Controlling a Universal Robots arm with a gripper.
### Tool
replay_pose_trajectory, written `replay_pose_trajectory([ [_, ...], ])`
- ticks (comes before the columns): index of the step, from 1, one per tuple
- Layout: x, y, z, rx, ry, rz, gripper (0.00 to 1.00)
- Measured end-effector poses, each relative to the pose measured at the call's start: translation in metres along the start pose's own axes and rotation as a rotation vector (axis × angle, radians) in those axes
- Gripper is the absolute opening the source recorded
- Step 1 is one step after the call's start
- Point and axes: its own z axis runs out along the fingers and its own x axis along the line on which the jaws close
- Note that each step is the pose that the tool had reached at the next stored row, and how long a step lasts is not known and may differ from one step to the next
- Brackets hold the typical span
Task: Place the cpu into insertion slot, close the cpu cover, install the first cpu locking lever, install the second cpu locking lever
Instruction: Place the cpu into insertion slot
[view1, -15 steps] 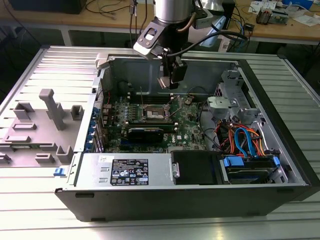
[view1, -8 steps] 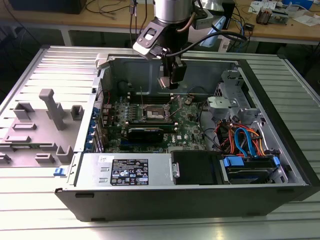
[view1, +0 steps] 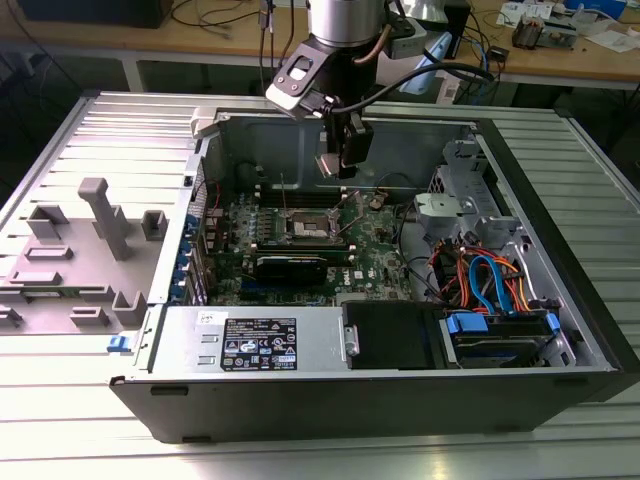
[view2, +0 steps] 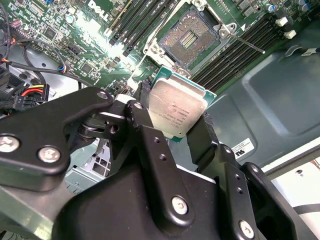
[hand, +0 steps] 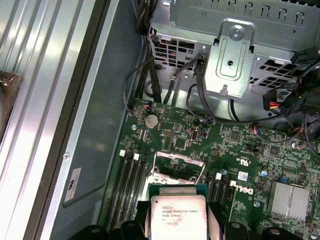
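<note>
My gripper (view1: 340, 160) hangs inside the open computer case, shut on the cpu (view1: 330, 163), above and slightly behind the insertion slot (view1: 310, 230). In both wrist views the silver-topped chip (view2: 177, 110) (hand: 178, 215) sits clamped by its edges between the two black fingers (view2: 142, 102), clear of the board. The square socket (view2: 189, 40) shows its pin field bare inside a silvery rim. A thin metal locking lever (view2: 245, 42) sticks out unlatched from one socket corner. I cannot pick out the cpu cover plate with certainty.
Long black memory slots (hand: 130, 175) flank the socket on both sides. A black graphics card (view1: 290, 265) lies just in front of it, with the power supply (view1: 250, 340) nearer still. Drive cage (view1: 460, 200) and coloured cables (view1: 480, 280) fill the exterior view's right. A grey fixture (view1: 90, 240) sits outside the case.
</note>
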Motion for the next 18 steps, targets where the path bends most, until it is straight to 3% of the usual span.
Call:
replay_pose_trajectory([
  [6,0.0001,-0.0003,0.0005,-0.0001,0.0000,0.002,0.54],
  [10,0.0003,-0.0022,0.0047,-0.0008,-0.0036,0.041,0.54],
  [14,0.0017,-0.0087,0.0083,-0.0011,-0.0050,0.055,0.54],
  [18,0.0019,-0.0094,0.0085,-0.0011,-0.0049,0.055,0.54],
])
